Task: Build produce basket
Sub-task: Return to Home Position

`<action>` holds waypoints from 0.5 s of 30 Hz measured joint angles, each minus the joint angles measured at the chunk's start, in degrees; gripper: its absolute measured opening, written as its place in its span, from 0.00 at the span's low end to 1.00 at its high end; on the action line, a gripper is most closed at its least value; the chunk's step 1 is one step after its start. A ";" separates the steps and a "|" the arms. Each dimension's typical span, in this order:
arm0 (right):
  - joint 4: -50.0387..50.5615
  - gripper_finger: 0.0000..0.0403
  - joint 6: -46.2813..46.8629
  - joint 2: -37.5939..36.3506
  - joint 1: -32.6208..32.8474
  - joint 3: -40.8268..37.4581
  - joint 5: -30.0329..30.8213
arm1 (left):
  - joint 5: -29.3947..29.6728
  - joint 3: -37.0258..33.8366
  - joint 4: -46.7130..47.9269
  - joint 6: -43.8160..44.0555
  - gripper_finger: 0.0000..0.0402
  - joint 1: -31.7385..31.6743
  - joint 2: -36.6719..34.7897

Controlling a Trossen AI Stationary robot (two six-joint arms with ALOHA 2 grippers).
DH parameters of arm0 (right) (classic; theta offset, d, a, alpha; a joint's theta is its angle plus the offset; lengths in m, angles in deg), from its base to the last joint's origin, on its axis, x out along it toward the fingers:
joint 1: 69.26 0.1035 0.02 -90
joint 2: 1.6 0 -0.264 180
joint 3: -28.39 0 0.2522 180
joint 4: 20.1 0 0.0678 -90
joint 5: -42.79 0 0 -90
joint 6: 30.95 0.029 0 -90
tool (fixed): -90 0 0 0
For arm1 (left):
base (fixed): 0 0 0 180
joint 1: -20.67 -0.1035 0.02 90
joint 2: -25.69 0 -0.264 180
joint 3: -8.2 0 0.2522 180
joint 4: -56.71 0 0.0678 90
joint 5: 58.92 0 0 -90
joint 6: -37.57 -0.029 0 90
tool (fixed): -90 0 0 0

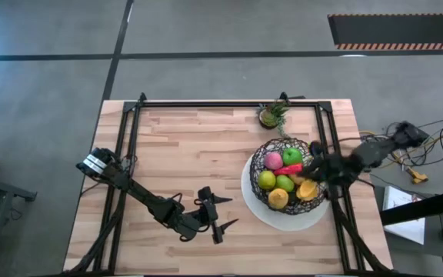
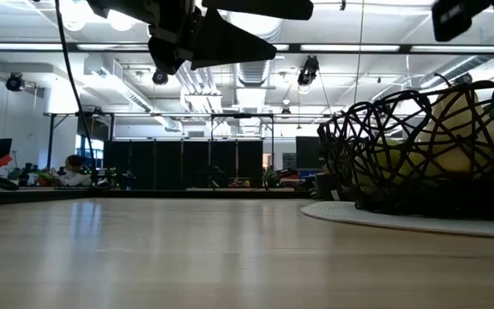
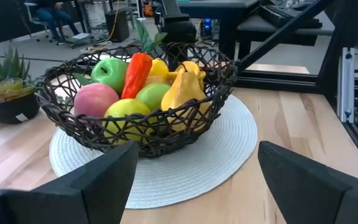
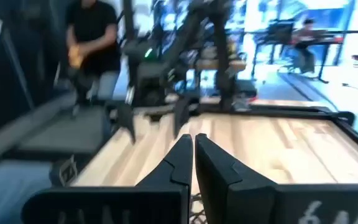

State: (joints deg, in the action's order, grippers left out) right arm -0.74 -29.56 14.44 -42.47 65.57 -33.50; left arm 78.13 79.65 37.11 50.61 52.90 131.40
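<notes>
The dark woven wire basket [image 1: 311, 146] stands on a white round plate [image 1: 283, 218] at the table's right. It holds the produce: a pink fruit [image 1: 272, 161], green apples [image 1: 291, 157], a red carrot-shaped piece [image 1: 292, 168], an orange piece [image 1: 278, 198] and a yellow pear [image 1: 308, 188]. The basket also shows in the left wrist view [image 3: 73, 121]. My left gripper [image 1: 223, 212] is open and empty above the table, left of the plate, pointing at the basket. My right gripper [image 4: 191, 142] is shut and empty, over the basket's right rim [image 1: 319, 165].
A small green potted plant [image 1: 272, 115] stands at the table's far edge, just behind the basket. Bare wood lies across the table's left and middle [image 1: 175, 154]. People sit and stand in the room beyond the table.
</notes>
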 joint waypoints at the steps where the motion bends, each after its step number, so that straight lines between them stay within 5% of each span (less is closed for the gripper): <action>1: 1.57 0.02 0.67 -2.17 -1.49 -0.38 -0.39 | 0.00 0.00 0.00 0.02 0.79 -0.03 0.00; 10: 2.61 0.02 2.24 -15.81 -7.18 -9.43 -2.15 | -0.42 -1.27 1.33 -0.38 0.77 -2.46 -1.40; 15: 1.07 0.02 1.68 -15.85 -8.28 -13.30 -2.27 | -3.07 -8.72 0.74 1.13 0.72 -5.48 -8.41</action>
State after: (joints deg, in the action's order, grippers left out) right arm 0.33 -27.88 -1.42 -50.75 52.27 -35.77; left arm 75.05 70.93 37.85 51.74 47.42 123.00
